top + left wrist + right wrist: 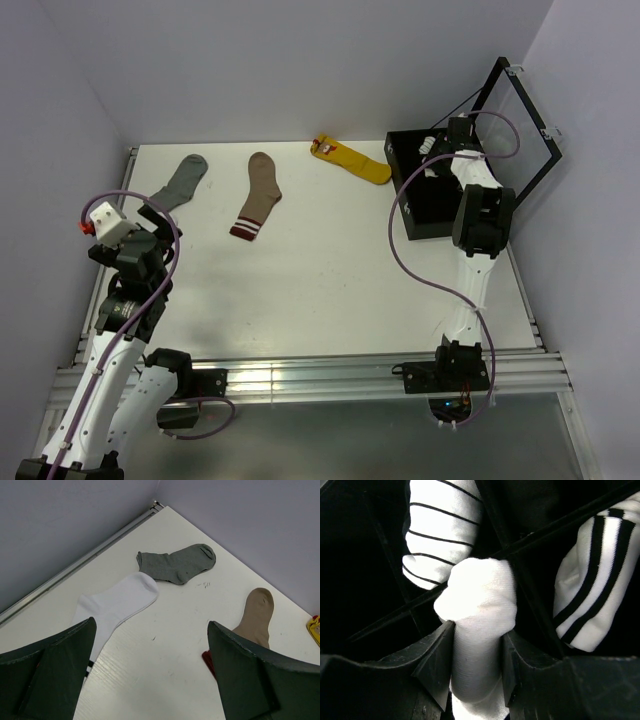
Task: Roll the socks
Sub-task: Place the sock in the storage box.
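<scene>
White sock roll (477,595) gripped inside the black divided box (420,225); striped-cuff white sock (117,602) flat on the table (200,610).
Right gripper (476,630): jaws closed on the roll, between two striped rolls (442,530). Left gripper (151,630): jaws wide apart, empty, above the flat sock, which lies beside a grey sock (177,564).

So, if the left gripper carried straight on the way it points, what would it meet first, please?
Probably the bare table between the white sock and the brown sock; depth is unclear.
</scene>
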